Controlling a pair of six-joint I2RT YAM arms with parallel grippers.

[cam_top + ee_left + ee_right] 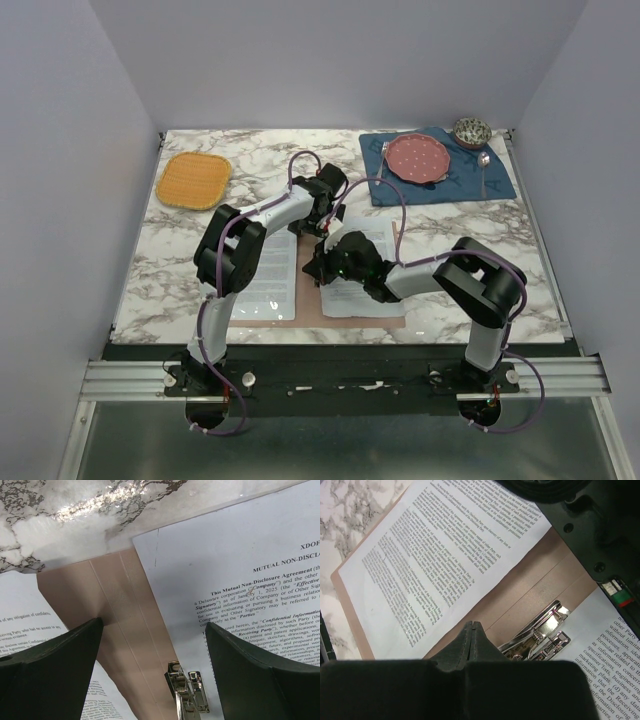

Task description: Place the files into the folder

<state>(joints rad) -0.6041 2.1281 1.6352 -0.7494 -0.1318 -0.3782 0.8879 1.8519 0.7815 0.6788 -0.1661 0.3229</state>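
The pinkish-brown folder [309,296] lies open on the marble table. One white printed sheet [271,272] lies on its left half and a second [366,262] on its right half. My left gripper [322,222] hovers open over the far end of the spine; in the left wrist view [155,645] its jaws straddle the bare spine [125,605] and the metal clip [189,692]. My right gripper [318,268] is shut and empty, its tips [472,629] just above the spine [540,580] beside the clip [540,632].
An orange woven mat [193,179] lies at the far left. A blue placemat [462,178] at the far right carries a pink plate [417,158], a fork [382,157] and a spoon [484,165]. A small bowl [472,131] stands behind it. Walls enclose three sides.
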